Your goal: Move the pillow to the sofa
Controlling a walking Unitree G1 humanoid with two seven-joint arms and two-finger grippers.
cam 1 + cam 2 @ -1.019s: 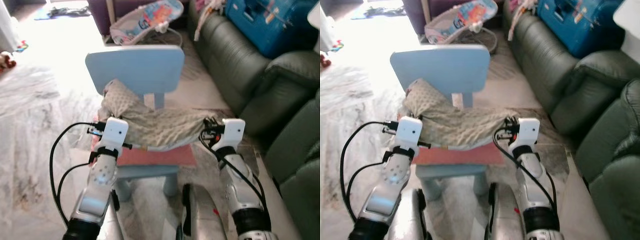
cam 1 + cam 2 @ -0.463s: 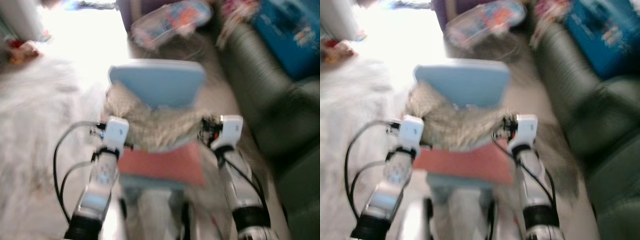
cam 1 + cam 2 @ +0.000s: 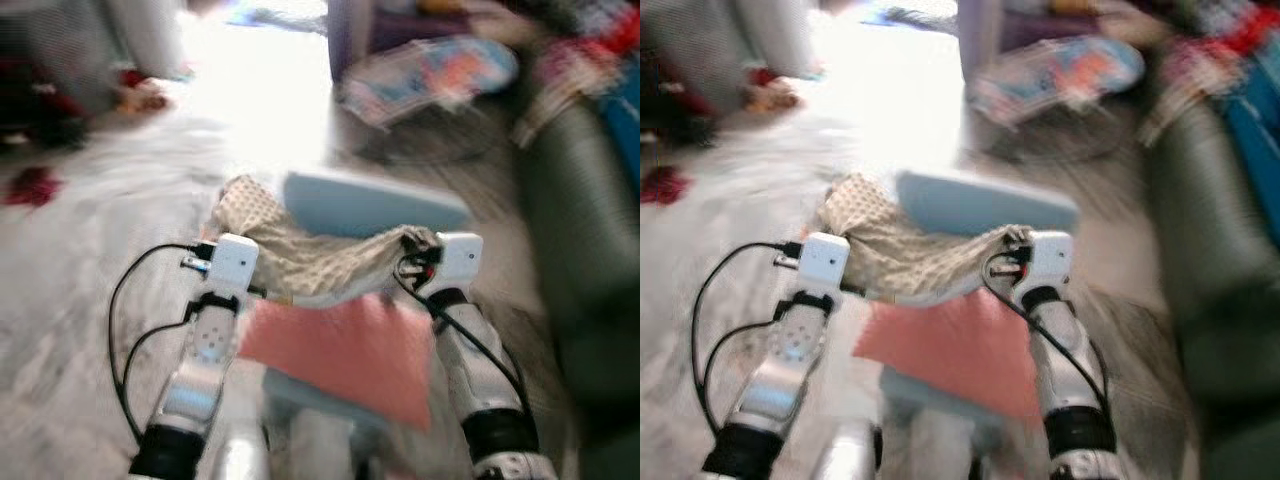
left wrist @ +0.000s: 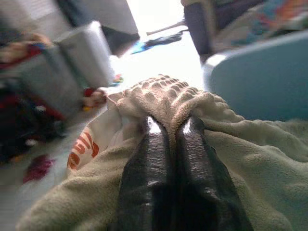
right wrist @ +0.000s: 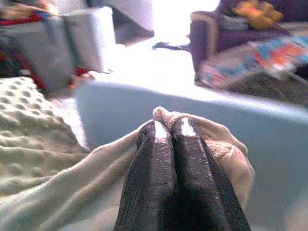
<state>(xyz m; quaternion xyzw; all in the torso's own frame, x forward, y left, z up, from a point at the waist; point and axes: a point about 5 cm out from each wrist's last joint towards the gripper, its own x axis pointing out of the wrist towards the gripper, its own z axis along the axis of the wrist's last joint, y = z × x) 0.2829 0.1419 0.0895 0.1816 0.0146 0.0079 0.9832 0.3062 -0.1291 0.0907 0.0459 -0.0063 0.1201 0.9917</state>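
The pillow point(image 3: 318, 264) is beige and knobbly on top, with a whitish underside point(image 3: 345, 350). It is stretched between my two arms, in front of the pale blue chair point(image 3: 375, 204). My left gripper point(image 4: 169, 128) is shut on a bunched fold of the pillow point(image 4: 168, 98) at its left end. At the pillow's right end, a corner of the cloth point(image 5: 211, 132) is pinched in my shut right gripper point(image 5: 168, 126). The dark green sofa point(image 3: 585, 235) runs along the right side. The head views are blurred.
A baby bouncer point(image 3: 430, 78) lies on the floor behind the chair. Toys and dark clutter point(image 3: 40, 120) sit at the far left on pale marbled floor point(image 3: 90, 300). A grey box point(image 4: 89, 50) stands beyond the pillow in the left wrist view.
The camera has swung, shifting and blurring the whole scene. The pillow has come up off the chair seat, and the chair's pink seat now shows more below it. Both grippers keep their hold.
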